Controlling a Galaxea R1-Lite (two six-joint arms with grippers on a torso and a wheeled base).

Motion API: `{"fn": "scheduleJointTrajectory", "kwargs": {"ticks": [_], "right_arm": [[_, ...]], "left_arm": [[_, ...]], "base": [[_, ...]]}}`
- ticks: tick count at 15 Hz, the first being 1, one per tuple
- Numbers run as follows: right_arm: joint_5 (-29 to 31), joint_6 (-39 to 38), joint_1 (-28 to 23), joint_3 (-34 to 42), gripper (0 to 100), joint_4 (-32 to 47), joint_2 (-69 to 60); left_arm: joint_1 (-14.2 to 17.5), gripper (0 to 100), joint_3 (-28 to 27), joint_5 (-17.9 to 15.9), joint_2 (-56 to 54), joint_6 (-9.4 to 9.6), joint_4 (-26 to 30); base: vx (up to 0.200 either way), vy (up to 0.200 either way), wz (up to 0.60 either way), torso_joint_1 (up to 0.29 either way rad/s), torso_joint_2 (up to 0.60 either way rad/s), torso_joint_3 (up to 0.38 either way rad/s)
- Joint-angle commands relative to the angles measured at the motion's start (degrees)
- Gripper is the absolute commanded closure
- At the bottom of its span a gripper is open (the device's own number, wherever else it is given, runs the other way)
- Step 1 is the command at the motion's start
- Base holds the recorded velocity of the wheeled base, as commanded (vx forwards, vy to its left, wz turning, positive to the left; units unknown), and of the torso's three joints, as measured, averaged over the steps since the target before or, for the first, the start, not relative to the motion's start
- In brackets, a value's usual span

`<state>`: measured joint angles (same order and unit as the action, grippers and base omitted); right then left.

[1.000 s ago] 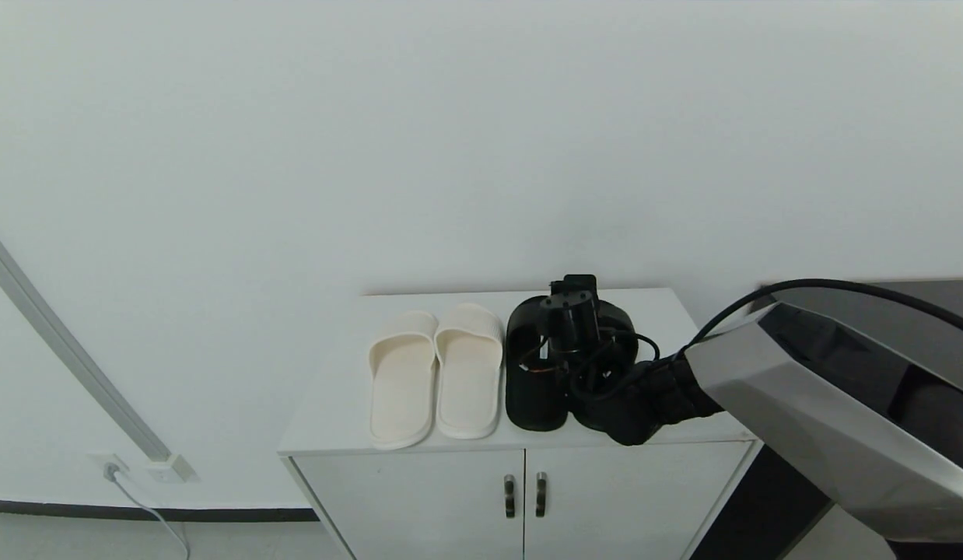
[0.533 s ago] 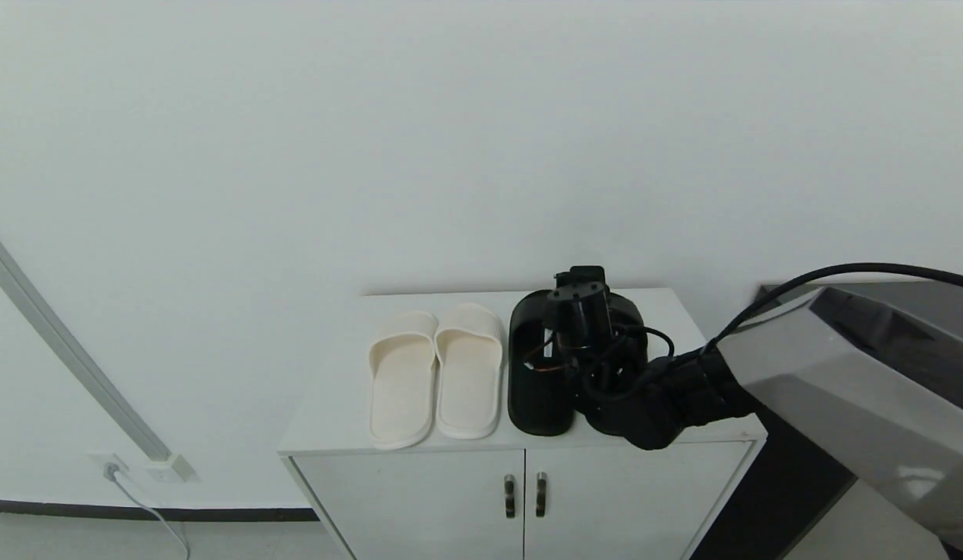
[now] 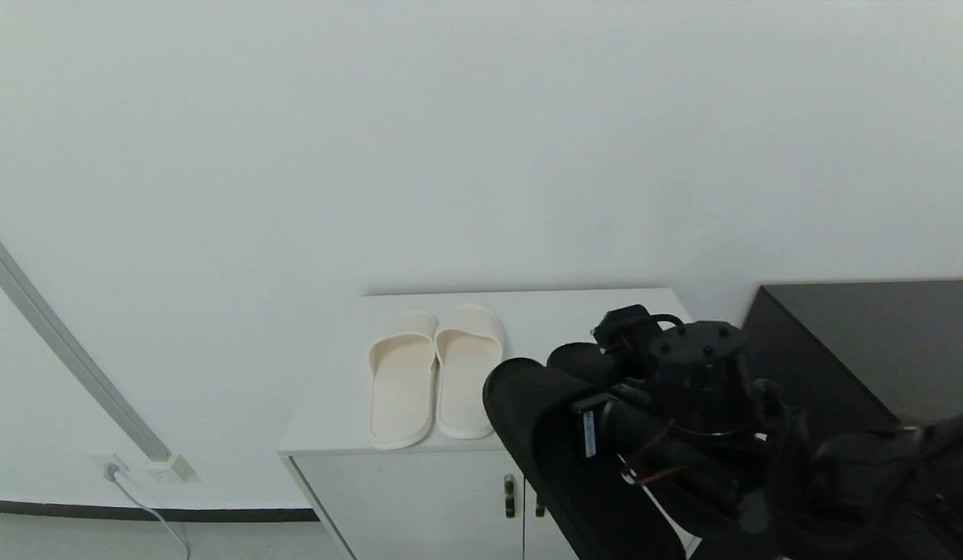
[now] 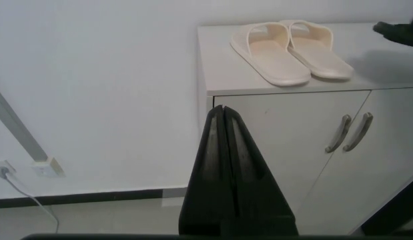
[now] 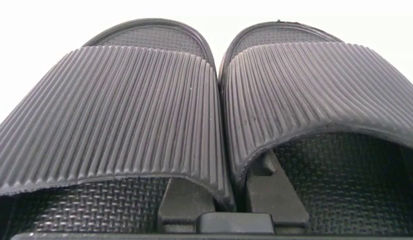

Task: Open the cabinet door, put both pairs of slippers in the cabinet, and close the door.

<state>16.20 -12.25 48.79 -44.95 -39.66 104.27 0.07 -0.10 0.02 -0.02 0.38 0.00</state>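
A pair of black slippers [image 3: 555, 435] hangs tilted in the air in front of the cabinet's right door, upper sides toward the head view. My right gripper [image 5: 233, 197] is shut on the inner edges of both black slippers [image 5: 146, 100], pinching them together. The white slippers [image 3: 435, 373] lie side by side on the white cabinet top [image 3: 330, 412]. Both cabinet doors [image 3: 411, 498] are closed, with their handles [image 4: 349, 132] at the middle. My left gripper [image 4: 223, 120] is shut on nothing, low and to the left of the cabinet.
A dark block [image 3: 863, 342] stands against the wall right of the cabinet. Left of the cabinet, a wall socket with a cable [image 3: 112, 471] and a slanted trunking strip [image 3: 61, 342] sit on the wall. The floor left of the cabinet is bare.
My right gripper has lifted the black slippers off the cabinet top and drawn them back, in front of the doors. The white slippers have not moved.
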Motion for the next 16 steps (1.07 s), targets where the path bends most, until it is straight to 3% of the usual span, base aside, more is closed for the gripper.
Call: {"fn": "scheduleJointTrajectory", "kwargs": {"ticks": [1, 4, 16], "right_arm": [[-3.02, 0.12, 0.87, 5.40, 100, -0.69, -8.38], [-3.37, 0.03, 0.61, 6.45, 100, -0.69, -7.59], [-3.46, 0.12, 0.61, 7.51, 100, -0.95, -7.15]], "left_arm": [[0.01, 100, 0.01, -0.02, 0.02, -0.03, 0.00], [0.01, 100, 0.01, -0.02, 0.02, -0.03, 0.00], [0.01, 100, 0.01, 0.06, 0.02, -0.03, 0.00]], "base": [[0.000, 0.000, 0.00, 0.000, 0.00, 0.000], [0.000, 0.000, 0.00, 0.000, 0.00, 0.000], [-0.200, 0.000, 0.00, 0.001, 0.00, 0.002]]}}
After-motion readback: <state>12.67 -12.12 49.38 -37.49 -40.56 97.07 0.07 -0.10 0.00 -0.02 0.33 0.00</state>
